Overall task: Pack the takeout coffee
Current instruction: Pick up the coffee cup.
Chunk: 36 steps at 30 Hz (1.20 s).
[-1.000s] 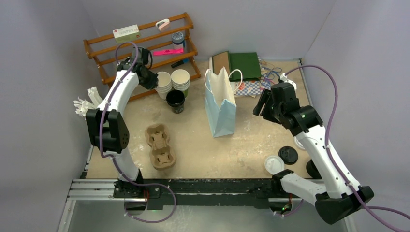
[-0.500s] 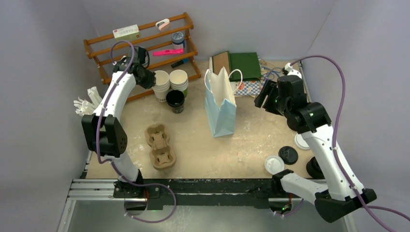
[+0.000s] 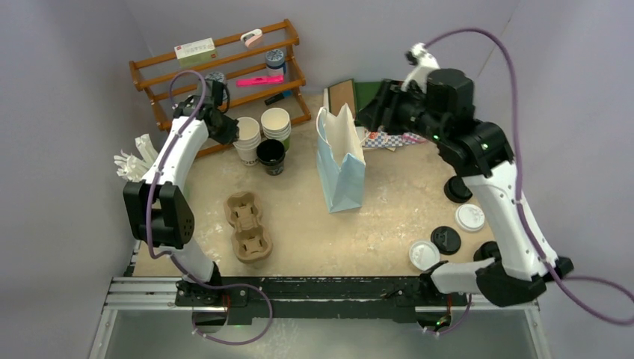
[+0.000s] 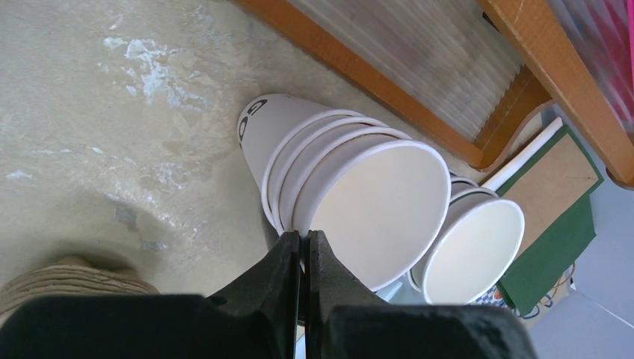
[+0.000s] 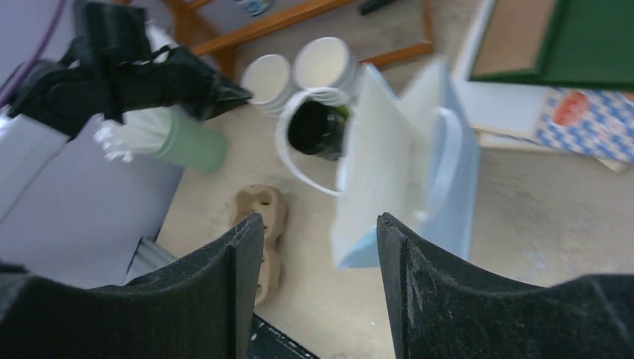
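Both arms have moved: right gripper (image 5: 320,232), jaws wide and empty, hovers over the pale blue paper bag (image 3: 340,172); left gripper (image 4: 303,243) jaws pinch the tilted cream paper cup stack (image 4: 374,202) beside the unpacked, lidless black paper cup (image 3: 271,155).

Table (image 3: 389,202) carries blue bag (image 3: 340,161) (upright), pulp carrier (image 3: 248,226), loose lids (image 3: 447,239).

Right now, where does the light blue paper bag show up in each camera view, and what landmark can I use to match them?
Top external: the light blue paper bag stands upright, mid-picture.
Left wrist: only small parts of it show at lower centre, behind the cups and gripper fingers.
Right wrist: the bag sits right of centre, its white handle looping left.
Shared landmark: the tilted cream cup stack, which fills the left wrist view and shows at upper left of the bag in the right wrist view.
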Each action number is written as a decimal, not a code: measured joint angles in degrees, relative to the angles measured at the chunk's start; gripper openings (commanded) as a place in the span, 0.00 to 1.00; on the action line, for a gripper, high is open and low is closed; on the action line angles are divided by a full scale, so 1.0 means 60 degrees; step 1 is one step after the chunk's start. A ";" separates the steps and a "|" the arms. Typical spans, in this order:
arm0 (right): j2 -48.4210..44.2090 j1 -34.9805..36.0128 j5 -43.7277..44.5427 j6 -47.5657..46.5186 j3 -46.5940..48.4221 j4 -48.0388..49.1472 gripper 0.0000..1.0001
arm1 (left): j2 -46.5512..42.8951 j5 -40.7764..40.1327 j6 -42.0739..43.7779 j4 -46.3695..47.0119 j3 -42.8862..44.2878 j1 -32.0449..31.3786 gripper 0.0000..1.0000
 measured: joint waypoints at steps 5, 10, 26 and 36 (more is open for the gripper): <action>0.2022 0.2120 0.0004 -0.0189 0.2226 0.0215 0.55 | -0.0350 0.0036 0.0000 0.0047 -0.0313 0.0102 0.00; 0.4076 0.3322 0.0000 -0.0233 0.3931 0.0499 0.55 | -0.0568 0.0069 0.0004 0.0127 -0.0525 0.0317 0.00; 0.8134 0.3945 0.0193 0.0776 0.4550 0.2794 0.38 | -0.1355 0.0579 -0.0211 0.0288 -0.1512 0.0634 0.00; 0.8466 0.3504 0.0590 0.2528 0.3486 0.4102 0.28 | -0.1355 0.0820 -0.0466 0.0273 -0.1683 0.0656 0.00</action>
